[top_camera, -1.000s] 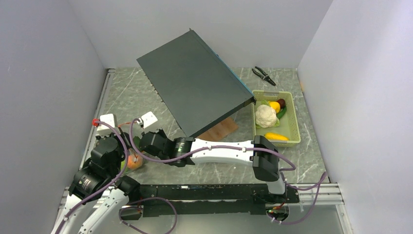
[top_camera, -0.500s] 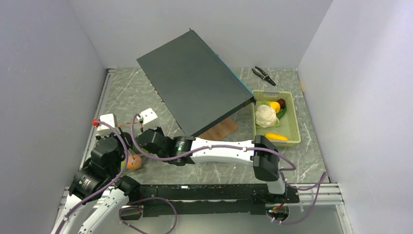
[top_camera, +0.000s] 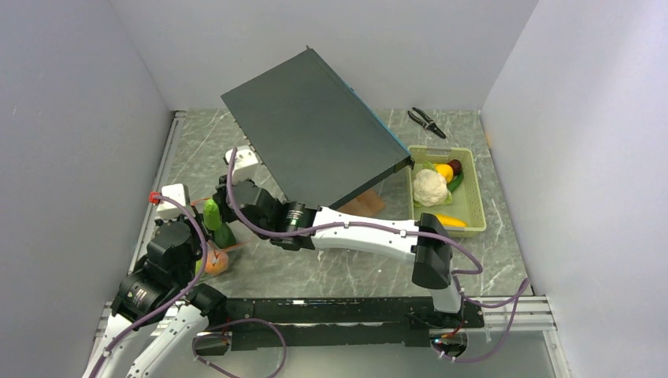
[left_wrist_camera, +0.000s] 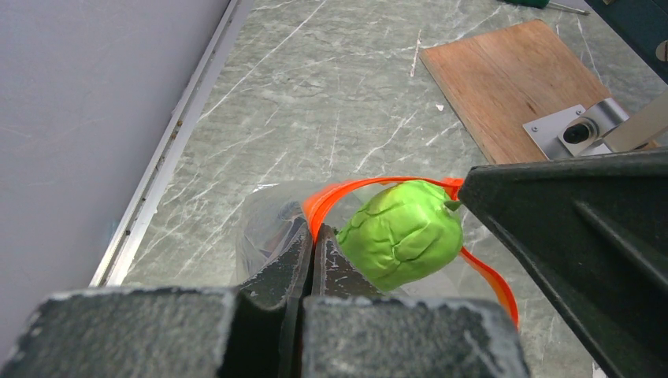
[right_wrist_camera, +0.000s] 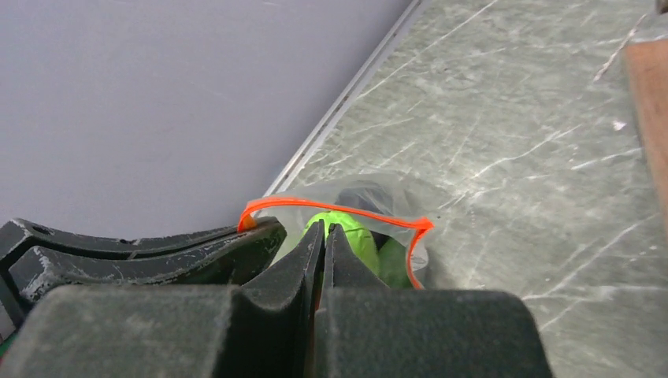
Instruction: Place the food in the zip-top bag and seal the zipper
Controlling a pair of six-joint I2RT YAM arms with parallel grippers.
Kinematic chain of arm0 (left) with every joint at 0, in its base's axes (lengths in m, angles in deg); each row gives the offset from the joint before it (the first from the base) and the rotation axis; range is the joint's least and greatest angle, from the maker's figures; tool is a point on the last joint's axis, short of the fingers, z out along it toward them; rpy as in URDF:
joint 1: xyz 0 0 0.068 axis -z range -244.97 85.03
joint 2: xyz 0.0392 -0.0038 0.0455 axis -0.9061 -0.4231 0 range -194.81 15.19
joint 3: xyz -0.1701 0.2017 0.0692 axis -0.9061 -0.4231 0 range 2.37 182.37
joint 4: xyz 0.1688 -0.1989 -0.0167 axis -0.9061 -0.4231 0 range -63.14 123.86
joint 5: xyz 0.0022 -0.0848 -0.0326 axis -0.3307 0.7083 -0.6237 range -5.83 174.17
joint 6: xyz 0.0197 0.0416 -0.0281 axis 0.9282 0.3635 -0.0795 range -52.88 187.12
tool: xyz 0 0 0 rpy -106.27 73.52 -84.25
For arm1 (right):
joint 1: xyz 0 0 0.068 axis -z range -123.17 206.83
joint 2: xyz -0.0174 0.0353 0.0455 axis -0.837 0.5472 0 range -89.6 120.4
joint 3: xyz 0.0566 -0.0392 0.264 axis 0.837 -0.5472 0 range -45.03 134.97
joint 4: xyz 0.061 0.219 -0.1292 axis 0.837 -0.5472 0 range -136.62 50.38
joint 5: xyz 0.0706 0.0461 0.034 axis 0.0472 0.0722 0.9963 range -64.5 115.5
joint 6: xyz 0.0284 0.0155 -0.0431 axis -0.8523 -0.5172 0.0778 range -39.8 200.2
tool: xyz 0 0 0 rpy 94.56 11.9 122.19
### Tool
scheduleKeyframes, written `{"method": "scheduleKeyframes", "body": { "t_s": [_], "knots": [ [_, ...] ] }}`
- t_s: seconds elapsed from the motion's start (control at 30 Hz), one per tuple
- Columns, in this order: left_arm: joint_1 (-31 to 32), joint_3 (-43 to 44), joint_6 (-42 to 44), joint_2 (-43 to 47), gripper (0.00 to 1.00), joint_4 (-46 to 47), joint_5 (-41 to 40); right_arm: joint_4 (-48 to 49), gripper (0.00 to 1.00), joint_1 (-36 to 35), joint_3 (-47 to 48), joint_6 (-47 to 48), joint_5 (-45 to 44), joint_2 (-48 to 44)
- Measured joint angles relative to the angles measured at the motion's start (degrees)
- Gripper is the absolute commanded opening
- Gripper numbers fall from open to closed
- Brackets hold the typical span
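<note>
The zip-top bag [left_wrist_camera: 268,224] hangs open between both grippers at the table's left. My left gripper [left_wrist_camera: 313,236] is shut on the orange-red zipper [left_wrist_camera: 354,187] at one side of the mouth. My right gripper [right_wrist_camera: 324,230] is shut on the opposite edge of the bag [right_wrist_camera: 386,189], its dark finger [left_wrist_camera: 567,228] close beside. A green lime [left_wrist_camera: 402,232] sits in the bag's mouth and also shows in the right wrist view [right_wrist_camera: 356,236] and the top view [top_camera: 213,214]. An orange [top_camera: 214,264] lies just below, partly hidden by my left arm.
A pale green tray [top_camera: 475,206] at the right holds a cauliflower [top_camera: 429,187], yellow pieces and dark pieces. A large dark panel [top_camera: 315,134] leans over the table's middle, above a wooden board [top_camera: 358,209]. Pliers [top_camera: 426,121] lie at the back right.
My right gripper has moved up and toward the back with the bag's edge, spreading the mouth. The green lime now shows between the grippers. The left arm has stayed put.
</note>
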Motion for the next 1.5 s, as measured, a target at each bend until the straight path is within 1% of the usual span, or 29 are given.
{"method": "scheduleKeyframes", "body": {
  "t_s": [0.13, 0.17, 0.23, 0.3, 0.33, 0.47, 0.57, 0.7, 0.77, 0.9, 1.0, 1.1, 1.2, 1.3, 1.4, 1.5],
  "knots": [
    [0.00, 0.00, 0.02, 0.00, 0.00, 0.00, 0.00, 1.81, 0.00, 0.63, -1.42, -4.02, 2.60, 0.22],
    [0.00, 0.00, 0.02, 0.00, 0.00, 0.00, 0.00, 2.16, 0.03, 0.72, -1.75, -5.18, 3.21, 0.48],
    [0.00, 0.00, 0.02, 0.00, 0.00, 0.00, 0.02, 3.10, 0.24, 1.01, -2.54, -7.23, 4.59, 1.51],
    [0.00, 0.00, 0.02, 0.00, 0.00, 0.00, 0.02, 3.80, 0.31, 1.25, -3.72, -8.74, 5.55, 2.84],
    [0.00, 0.00, 0.00, 0.00, 0.00, 0.00, 0.00, 3.56, 0.38, 1.53, -3.89, -9.27, 5.97, 3.72],
    [0.00, 0.00, 0.00, 0.00, 0.00, 0.00, 0.02, 1.62, 0.52, 2.54, -3.87, -10.27, 7.87, 6.38],
    [0.00, 0.00, 0.02, 0.00, 0.00, 0.00, 0.02, -1.51, 0.56, 3.87, -3.45, -9.66, 8.74, 6.71],
    [0.00, 0.00, 0.02, 0.00, 0.00, 0.02, 0.00, -5.33, 0.60, 4.85, 0.66, -6.29, 9.20, 6.67],
    [0.00, 0.00, 0.02, 0.00, 0.00, 0.02, 0.00, -6.75, 0.61, 4.90, 2.19, -4.66, 9.53, 6.21],
    [0.00, 0.00, 0.02, 0.00, 0.00, 0.02, 0.02, -9.92, 0.61, 4.17, 2.36, -1.51, 10.12, 3.08],
    [0.00, 0.00, 0.02, 0.00, 0.00, 0.02, 0.04, -11.72, 0.60, 3.32, 1.49, 0.94, 10.80, -1.11],
    [0.00, 0.00, 0.02, 0.00, 0.00, 0.02, 0.04, -13.16, 0.59, 2.62, -0.96, 3.17, 11.43, -7.58],
    [0.00, 0.00, 0.02, 0.00, 0.00, 0.02, 0.07, -13.97, 0.61, 2.38, -4.55, 5.09, 10.86, -15.45],
    [0.00, 0.00, 0.02, 0.00, 0.00, 0.02, 0.07, -13.86, 0.64, 3.26, -11.30, 6.49, 9.57, -25.83],
    [0.00, 0.00, 0.02, 0.00, 0.00, 0.02, 0.26, -13.77, 0.65, 6.29, -18.58, 7.06, 8.35, -36.96],
    [0.00, 0.00, 0.02, 0.00, 0.00, 0.02, 0.57, -15.21, 0.65, 13.57, -25.16, 6.91, 5.35, -48.02]
  ]
}}
